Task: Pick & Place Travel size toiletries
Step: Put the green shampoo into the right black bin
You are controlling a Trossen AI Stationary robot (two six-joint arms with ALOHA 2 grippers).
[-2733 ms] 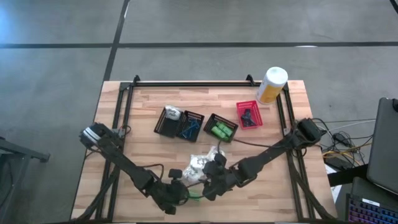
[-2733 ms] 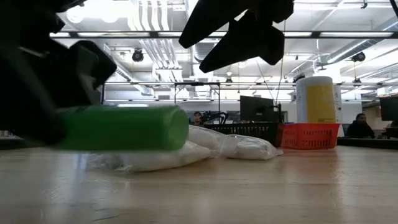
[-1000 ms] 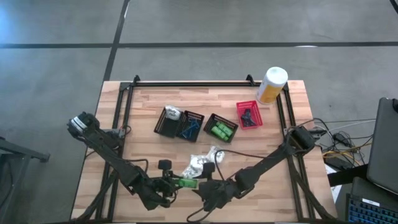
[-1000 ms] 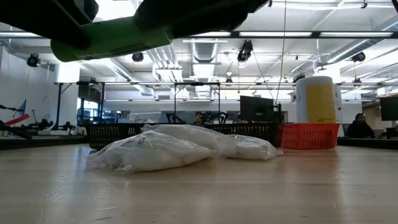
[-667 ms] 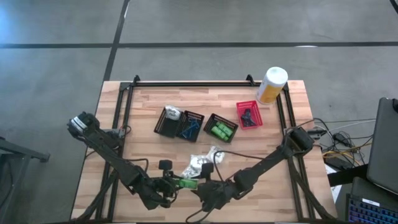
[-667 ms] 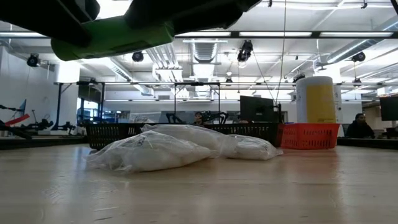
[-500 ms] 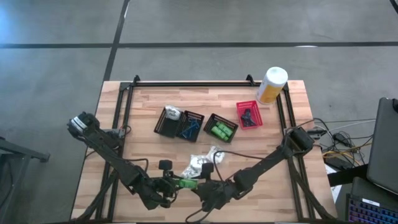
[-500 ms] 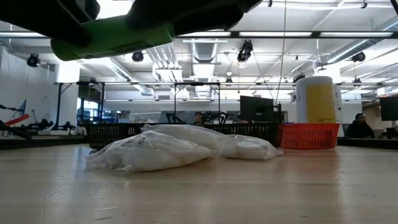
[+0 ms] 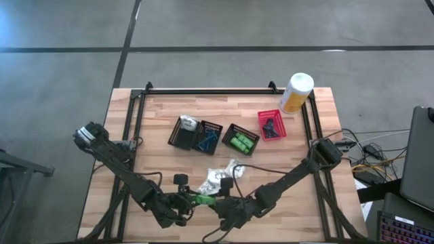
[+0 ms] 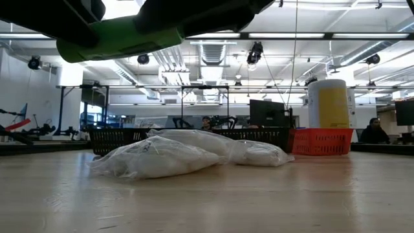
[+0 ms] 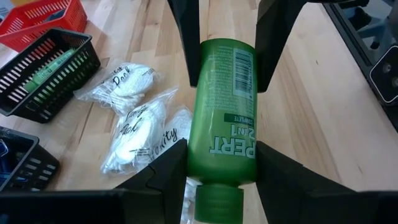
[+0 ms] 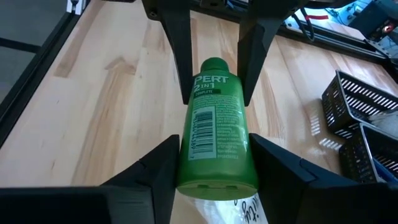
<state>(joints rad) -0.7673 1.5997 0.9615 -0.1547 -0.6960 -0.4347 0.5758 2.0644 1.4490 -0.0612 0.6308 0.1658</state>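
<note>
Bench (image 9: 163, 112): pale wood planks, grey floor around.
Room: lab, ceiling strip lights.
Green bottle (image 11: 223, 115): white print, green cap — held above near edge.
Left end effector (image 11: 217, 163): clamped on bottle.
Right end effector (image 12: 211, 165): clamped on bottle.

Both arms reach low over the table's near edge, the left gripper (image 9: 192, 200) and right gripper (image 9: 215, 202) facing each other, both clamped.
</note>
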